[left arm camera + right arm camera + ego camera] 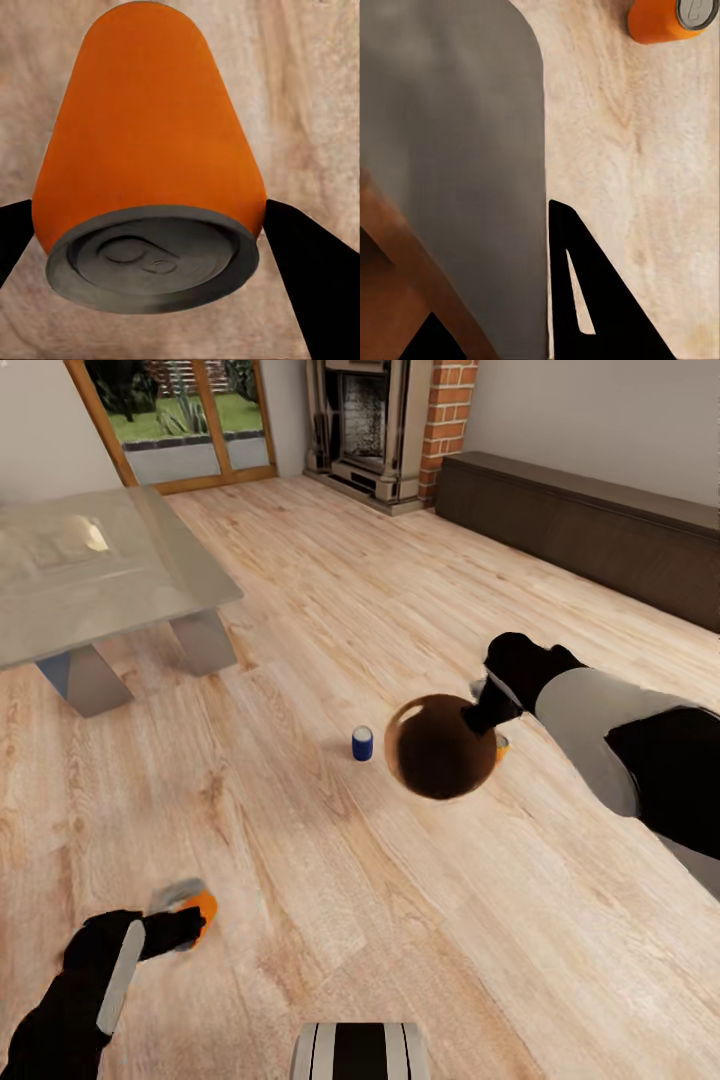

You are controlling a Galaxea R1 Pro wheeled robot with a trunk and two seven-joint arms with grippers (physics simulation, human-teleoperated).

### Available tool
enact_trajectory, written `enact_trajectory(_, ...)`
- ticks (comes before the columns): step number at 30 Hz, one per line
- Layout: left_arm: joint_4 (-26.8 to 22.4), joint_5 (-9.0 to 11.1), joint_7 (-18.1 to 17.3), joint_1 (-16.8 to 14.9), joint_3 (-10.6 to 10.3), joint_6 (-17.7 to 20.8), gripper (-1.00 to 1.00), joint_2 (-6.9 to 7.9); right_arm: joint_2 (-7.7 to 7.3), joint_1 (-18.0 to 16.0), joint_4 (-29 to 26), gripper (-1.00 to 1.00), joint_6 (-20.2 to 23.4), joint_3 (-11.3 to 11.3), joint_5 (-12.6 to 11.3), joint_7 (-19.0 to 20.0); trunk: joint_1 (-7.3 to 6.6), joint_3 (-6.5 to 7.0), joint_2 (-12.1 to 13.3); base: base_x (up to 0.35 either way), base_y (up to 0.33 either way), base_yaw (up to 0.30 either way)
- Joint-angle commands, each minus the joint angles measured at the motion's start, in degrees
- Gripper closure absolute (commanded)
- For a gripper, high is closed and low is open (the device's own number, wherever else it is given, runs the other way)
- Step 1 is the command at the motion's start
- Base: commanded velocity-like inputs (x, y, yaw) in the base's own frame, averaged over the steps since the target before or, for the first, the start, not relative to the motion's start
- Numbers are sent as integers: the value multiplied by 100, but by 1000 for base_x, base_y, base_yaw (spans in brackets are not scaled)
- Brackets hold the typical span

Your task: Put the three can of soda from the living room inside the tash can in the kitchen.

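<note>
On living room floor: blue can (362, 743) stood loose.
Left gripper (188, 926): jaws clamped orange can (150, 172), ready for binning.
Right gripper (490, 712): jaws pinched bin (440, 747) rim, carrying it near cans.

We saw the small blue drink can (362, 743) standing on the pale wooden plank floor (400, 920) just left of the round tapered brown-lined bin (437, 749), the glass-topped coffee table (90, 575) farther left behind.

Bright, even light — glare on the glass table (110, 575), faint shadows, wrist views perhaps slightly soft.
</note>
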Motion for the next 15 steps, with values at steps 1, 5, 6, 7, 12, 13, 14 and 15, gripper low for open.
enact_trajectory(1, 311, -208, 5, -319, -1604, 255, 100, -366, -205, 14, 214, 100, 0, 35, -34, 231, -2, 22, 2, -15, 0, 0)
enact_trajectory(5, 523, -495, 22, -543, -1742, 313, 100, -578, -361, 53, 349, 100, 0, -83, -157, 387, -13, 111, 7, -8, 0, 0)
enact_trajectory(6, 542, -524, 24, -563, -1756, 313, 100, -597, -377, 64, 363, 100, 0, -94, -169, 402, -15, 133, 8, -4, 0, 0)
enact_trajectory(7, 570, -564, 27, -595, -1775, 313, 100, -626, -399, 82, 382, 100, 0, -111, -187, 424, -18, 155, 10, -3, 0, 0)
enact_trajectory(12, 544, -613, 25, -637, -1803, 313, 100, -656, -429, 163, 408, 100, 0, -127, -205, 453, -31, 266, 16, -1, 0, 0)
enact_trajectory(13, 526, -619, 25, -641, -1805, 313, 100, -657, -433, 191, 411, 100, 0, -129, -206, 455, -33, 288, 18, 0, 0, 0)
enact_trajectory(14, 520, -622, 24, -642, -1806, 313, 100, -657, -434, 207, 412, 100, 0, -129, -207, 455, -36, 310, 19, 0, 0, 0)
enact_trajectory(15, 511, -625, 24, -644, -1807, 313, 100, -658, -436, 241, 413, 100, 0, -129, -208, 454, -38, 332, 20, 0, 0, 0)
